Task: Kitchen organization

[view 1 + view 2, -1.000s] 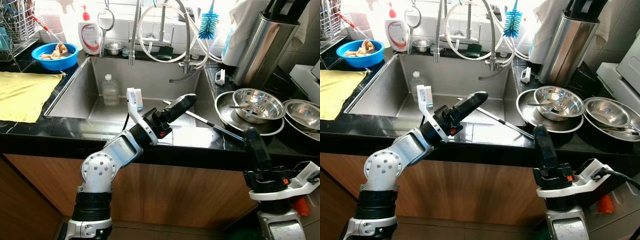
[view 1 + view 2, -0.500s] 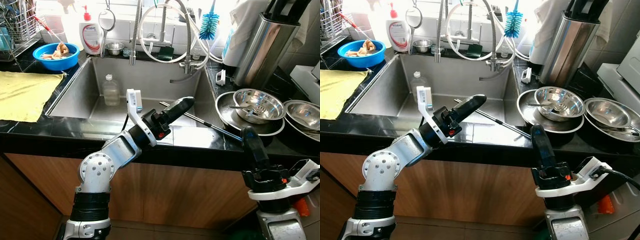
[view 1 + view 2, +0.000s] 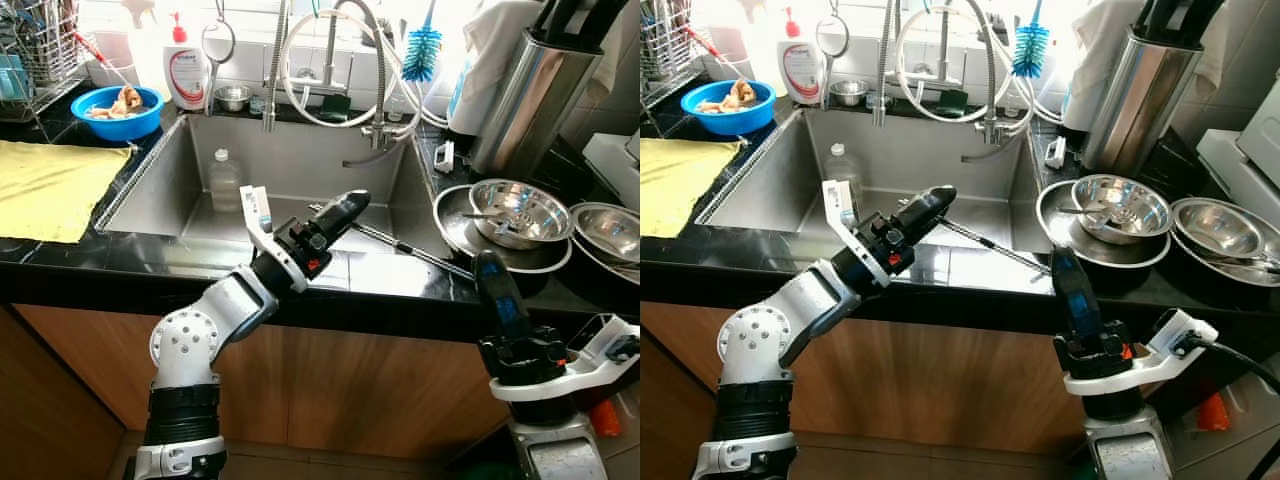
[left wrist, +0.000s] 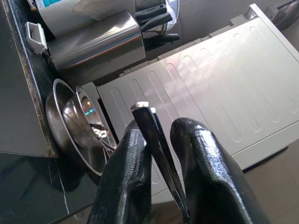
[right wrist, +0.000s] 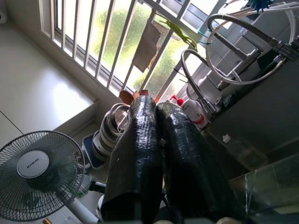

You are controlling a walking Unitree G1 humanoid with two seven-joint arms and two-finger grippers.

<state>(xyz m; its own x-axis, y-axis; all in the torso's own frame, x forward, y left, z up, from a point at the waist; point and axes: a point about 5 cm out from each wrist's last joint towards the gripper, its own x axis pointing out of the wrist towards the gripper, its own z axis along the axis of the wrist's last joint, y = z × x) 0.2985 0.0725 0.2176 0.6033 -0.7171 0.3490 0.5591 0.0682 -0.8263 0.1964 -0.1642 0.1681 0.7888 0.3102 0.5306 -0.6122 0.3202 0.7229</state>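
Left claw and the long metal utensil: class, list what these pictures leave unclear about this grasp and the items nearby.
- Long metal utensil: its working end, hidden behind the left claw in the eye views.
- Soap bottle label: too small to read.
- Blue bowl: its contents, too small to identify.
- Dish rack: cut off by the picture's edge.

The hub of the fan (image 5: 33, 169) bears a brand that seems to read "KHIND".
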